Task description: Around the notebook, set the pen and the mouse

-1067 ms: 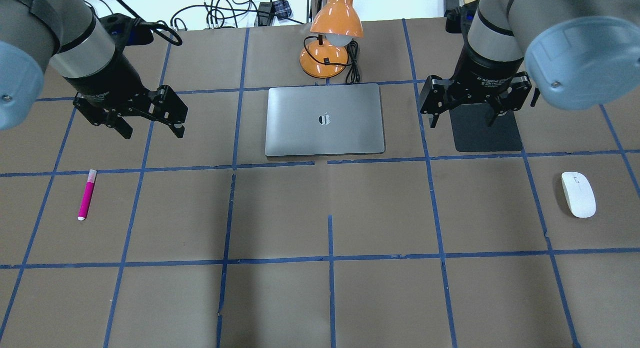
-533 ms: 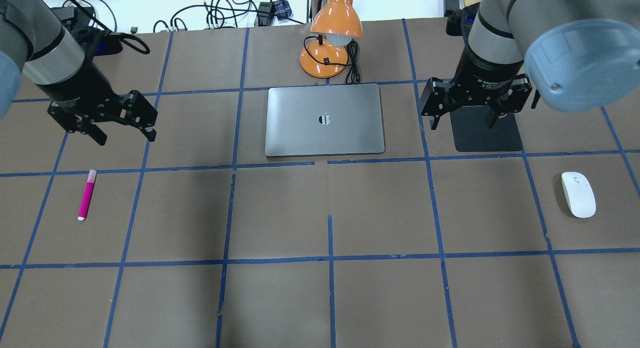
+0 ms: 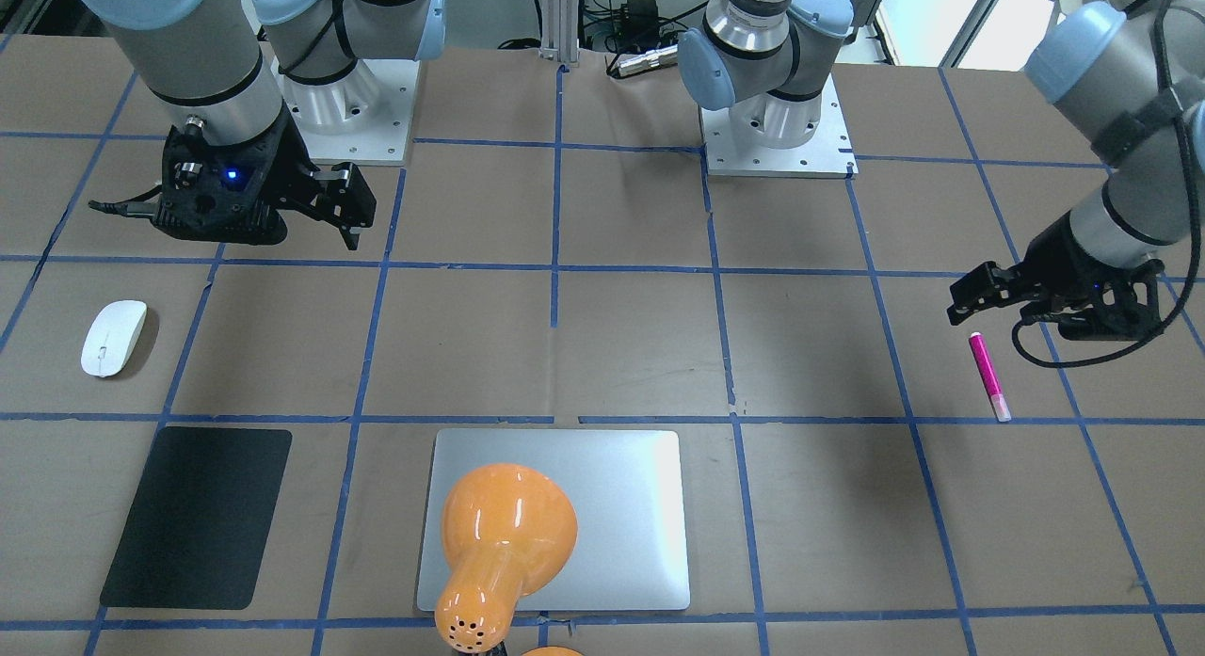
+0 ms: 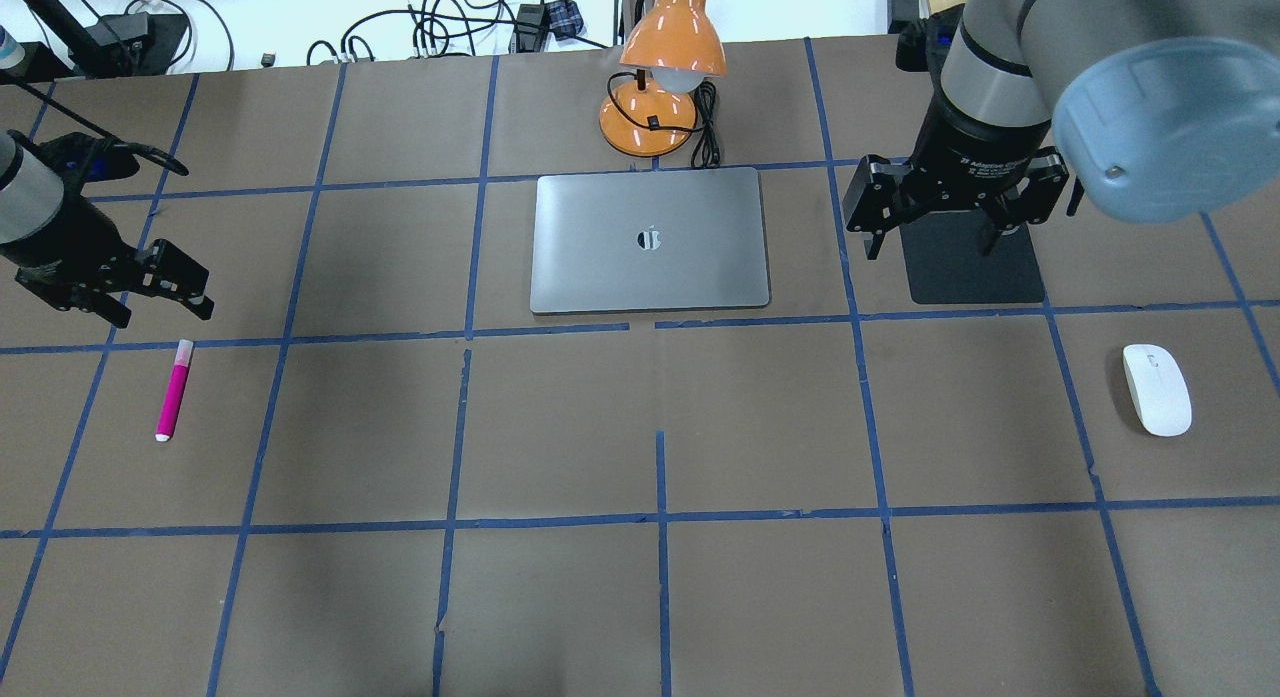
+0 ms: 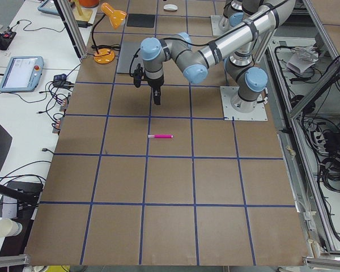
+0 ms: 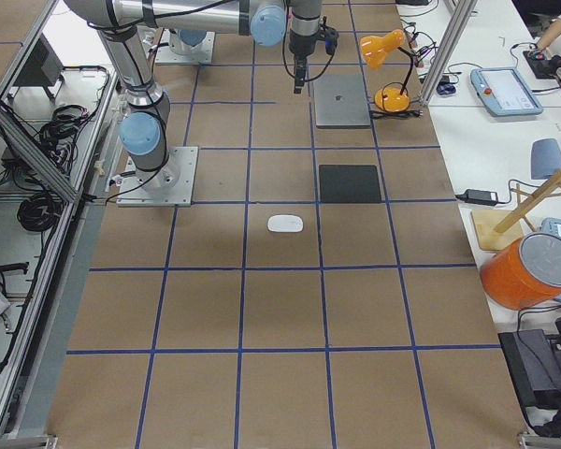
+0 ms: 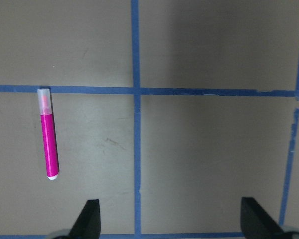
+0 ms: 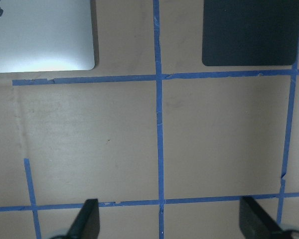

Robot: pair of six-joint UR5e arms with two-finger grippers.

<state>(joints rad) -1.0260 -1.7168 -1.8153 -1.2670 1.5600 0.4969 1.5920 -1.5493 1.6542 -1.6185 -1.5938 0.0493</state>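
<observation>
Counts, front-facing: one pen (image 3: pixel 988 376), one mouse (image 3: pixel 113 337), one notebook (image 3: pixel 621 505), spread across the tabletop (image 3: pixel 640 336). Overhead: left gripper (image 4: pixel 160 310), fingers apart, near the pen's cap end; right gripper (image 4: pixel 930 245), fingers apart, well apart from the mouse. Left wrist: pen ahead, leftward of both fingers (image 7: pixel 89 219).

The table (image 4: pixel 640 597) is covered in brown paper and gridded with blue tape (image 4: pixel 662 522). On it are laid the notebook (image 4: pixel 650 239), a black mat (image 4: pixel 975 277) near it, an orange lamp (image 4: pixel 648 117), and the pen (image 4: pixel 173 389) and mouse (image 4: pixel 1157 389), well apart.
</observation>
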